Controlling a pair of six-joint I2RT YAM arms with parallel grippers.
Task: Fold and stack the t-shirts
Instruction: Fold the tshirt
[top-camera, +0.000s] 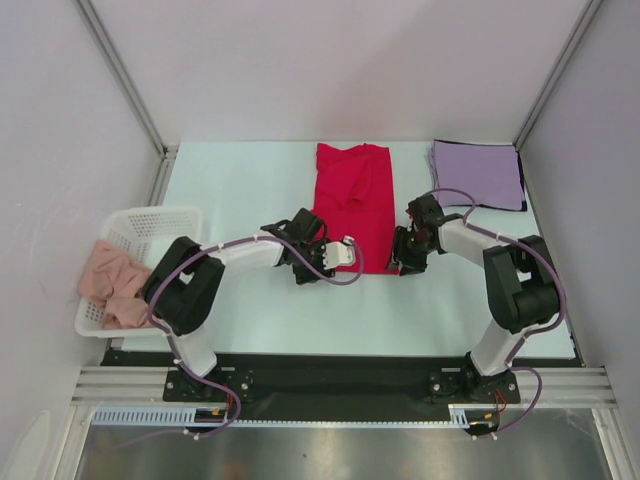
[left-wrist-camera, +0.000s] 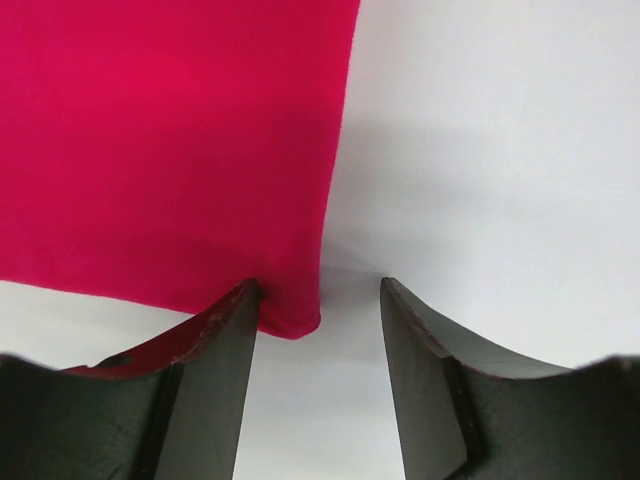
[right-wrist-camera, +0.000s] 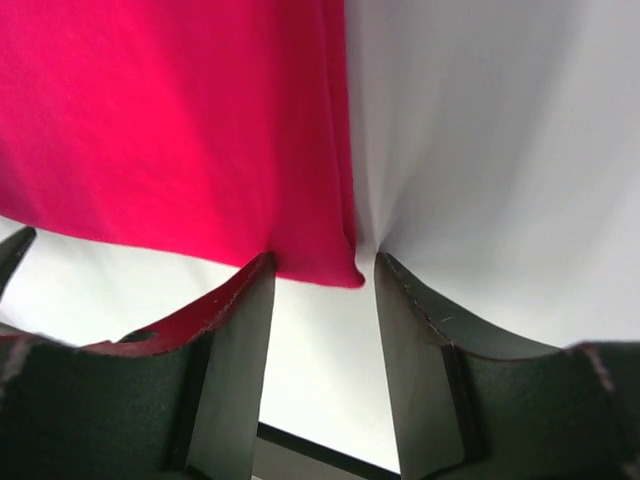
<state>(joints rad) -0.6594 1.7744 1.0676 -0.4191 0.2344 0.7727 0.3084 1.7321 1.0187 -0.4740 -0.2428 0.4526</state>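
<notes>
Red t-shirt (top-camera: 352, 205), near corners inside left tool (left-wrist-camera: 318, 285), right tool (right-wrist-camera: 324, 258)

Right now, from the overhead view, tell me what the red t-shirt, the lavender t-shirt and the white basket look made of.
Red t-shirt: soft matte cloth, likely a knit; it lies limp with gentle creases and a rounded corner.
Lavender t-shirt: thin matte cloth too, folded flat into a square with soft edges.
Basket: probably moulded white plastic; its walls are a stiff open grid.
</notes>
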